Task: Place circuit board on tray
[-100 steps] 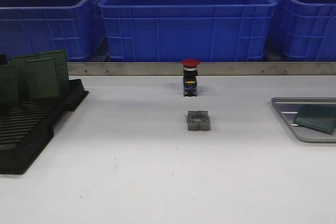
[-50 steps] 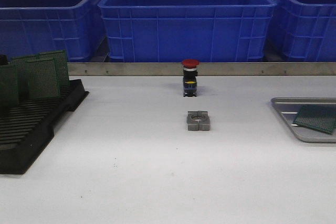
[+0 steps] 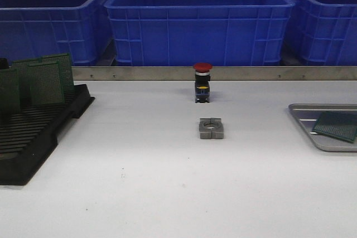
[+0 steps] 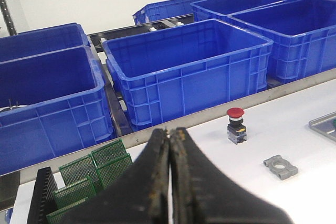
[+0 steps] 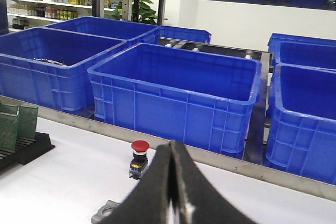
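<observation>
Black left end effector (image 4: 170, 145) and right end effector (image 5: 172, 156) pressed closed, empty, raised off desk (image 3: 167, 193) | green circuit board (image 3: 336, 126) lies flat on metal tray (image 3: 304, 116), seemingly delivered | spares stand slotted in rack (image 3: 33, 132) | blue bins (image 3: 198, 20) behind

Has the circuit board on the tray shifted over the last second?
No. The circuit board lies at the same spot on the tray, which has not moved either.

Pretty even, bright overhead light, barely any shadows on the white table (image 3: 167, 193), front view a bit soft and grainy, close-up jaws blurry in both wrist views.
</observation>
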`<state>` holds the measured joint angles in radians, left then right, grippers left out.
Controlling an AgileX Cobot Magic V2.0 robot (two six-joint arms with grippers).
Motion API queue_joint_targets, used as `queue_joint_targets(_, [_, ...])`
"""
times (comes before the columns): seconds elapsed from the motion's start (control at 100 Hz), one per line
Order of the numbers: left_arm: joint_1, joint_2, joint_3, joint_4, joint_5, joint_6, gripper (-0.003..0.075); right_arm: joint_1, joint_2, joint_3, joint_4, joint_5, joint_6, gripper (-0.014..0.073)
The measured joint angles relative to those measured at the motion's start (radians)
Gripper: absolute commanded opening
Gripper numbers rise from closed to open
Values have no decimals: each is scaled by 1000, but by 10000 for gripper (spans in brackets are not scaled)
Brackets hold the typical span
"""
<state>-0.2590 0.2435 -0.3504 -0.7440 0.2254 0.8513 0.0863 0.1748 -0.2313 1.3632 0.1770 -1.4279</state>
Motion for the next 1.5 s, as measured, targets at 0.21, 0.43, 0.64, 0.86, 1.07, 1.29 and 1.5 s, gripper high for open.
queue_joint_targets(0.21, [0,-4,4,0,0,0,-20,0,0,0,0,6,0,-113])
queue_joint_targets(0.43, [0,-4,4,0,0,0,-20,0,0,0,0,6,0,-113])
queue_joint_targets(0.64, [2,-4,7,0,-9,0,-20,0,0,0,0,6,0,-113])
queue_joint_targets(0.86, [26,-8,66,51,-118,-87,-20,0,0,0,0,8,0,-113])
queue_joint_targets(1.07, [80,-73,160,529,-128,-614,-20,0,0,0,0,8,0,-113])
queue_joint_targets(1.29, [155,-218,316,744,-114,-857,-20,0,0,0,0,8,0,-113])
queue_joint_targets(1.5, [182,-249,350,755,-67,-888,-20,0,0,2,0,10,0,-113])
